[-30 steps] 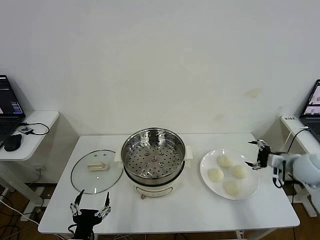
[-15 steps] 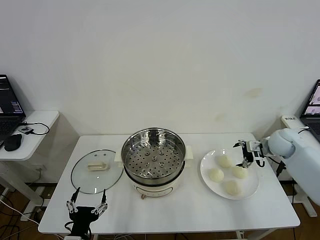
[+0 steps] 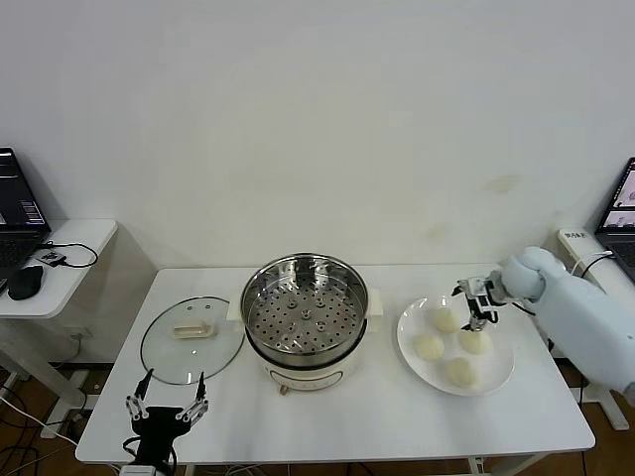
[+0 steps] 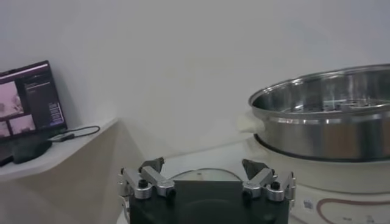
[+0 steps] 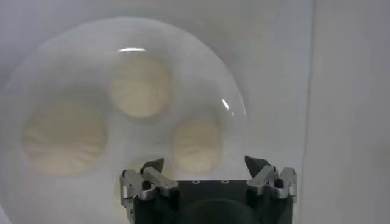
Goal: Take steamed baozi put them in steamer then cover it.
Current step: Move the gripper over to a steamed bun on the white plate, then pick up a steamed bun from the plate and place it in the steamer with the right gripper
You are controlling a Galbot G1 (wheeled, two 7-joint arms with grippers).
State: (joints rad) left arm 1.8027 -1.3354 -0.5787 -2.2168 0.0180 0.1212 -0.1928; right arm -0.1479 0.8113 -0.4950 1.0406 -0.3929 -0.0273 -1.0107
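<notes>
Several cream-white steamed baozi point(image 3: 445, 319) lie on a white plate point(image 3: 408, 328) at the right of the table. My right gripper point(image 3: 470, 305) hovers open just over the plate's far side, between the back buns, holding nothing. In the right wrist view three baozi point(image 5: 140, 85) show ahead of that gripper point(image 5: 204, 163) on the plate point(image 5: 231, 91). The steamer point(image 3: 305, 319), shiny with an empty perforated tray, stands mid-table. The glass cover point(image 3: 191, 339) lies flat to its left. My left gripper point(image 3: 164, 409) waits open at the front edge, below the cover.
The left wrist view shows its open gripper point(image 4: 203, 164), the steamer point(image 4: 329, 122) beside it and a laptop point(image 4: 30, 100) on a side shelf. A side table with a laptop and mouse point(image 3: 25, 283) stands far left. Another laptop point(image 3: 623, 203) sits far right.
My right arm has swung in from the table's right edge to over the plate. The left gripper has slipped slightly lower and leftward at the front edge.
</notes>
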